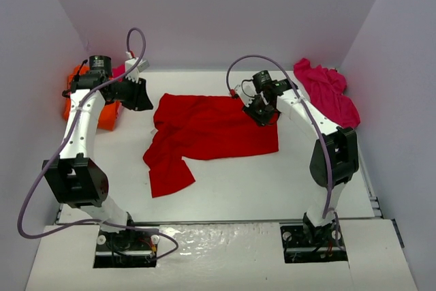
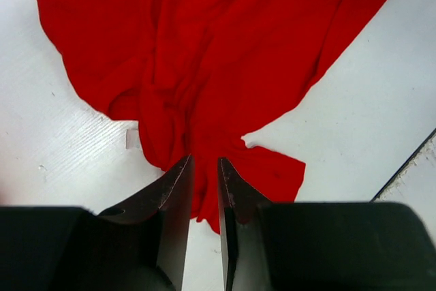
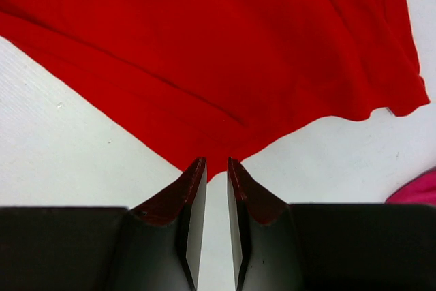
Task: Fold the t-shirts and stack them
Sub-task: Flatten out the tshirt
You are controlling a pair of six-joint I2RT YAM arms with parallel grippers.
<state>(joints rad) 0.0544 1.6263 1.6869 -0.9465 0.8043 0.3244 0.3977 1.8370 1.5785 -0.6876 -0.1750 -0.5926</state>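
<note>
Nothing is folded or stacked yet. The red shirt lies rumpled in the middle of the worktop, one part trailing toward the near edge. An orange shirt is heaped at the far left and a pink shirt at the far right, both untouched. The left tool hangs closed and empty above the table, just left of the red shirt. The right tool — jaws nearly together — hovers empty above its right part.

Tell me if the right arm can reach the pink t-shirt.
Probably yes: the pink t-shirt lies heaped right of the right gripper, nothing between them, though its jaws sit nearly closed above the red t-shirt.
</note>
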